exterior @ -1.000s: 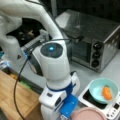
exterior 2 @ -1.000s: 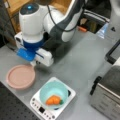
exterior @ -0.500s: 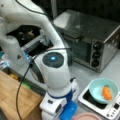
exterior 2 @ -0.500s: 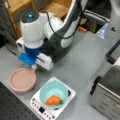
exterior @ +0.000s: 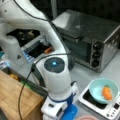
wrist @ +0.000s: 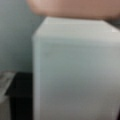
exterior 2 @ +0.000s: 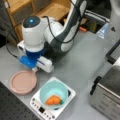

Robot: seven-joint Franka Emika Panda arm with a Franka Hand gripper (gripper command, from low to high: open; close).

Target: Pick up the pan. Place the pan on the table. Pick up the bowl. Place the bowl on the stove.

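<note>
Down a little from a second ago, the gripper [exterior 2: 34,69] hangs low over the white handle of the pan [exterior 2: 23,82], which it is still lowering to the table [exterior 2: 80,67]. The fingers are closed on the handle. Just beside the pan, the bowl [exterior 2: 53,93] already sits on the stove [exterior 2: 37,106]. Work at the handle seems best kept straight up and down, since a sideways drag could nudge the stove. Beyond stands the toaster oven [exterior: 87,37].
</note>
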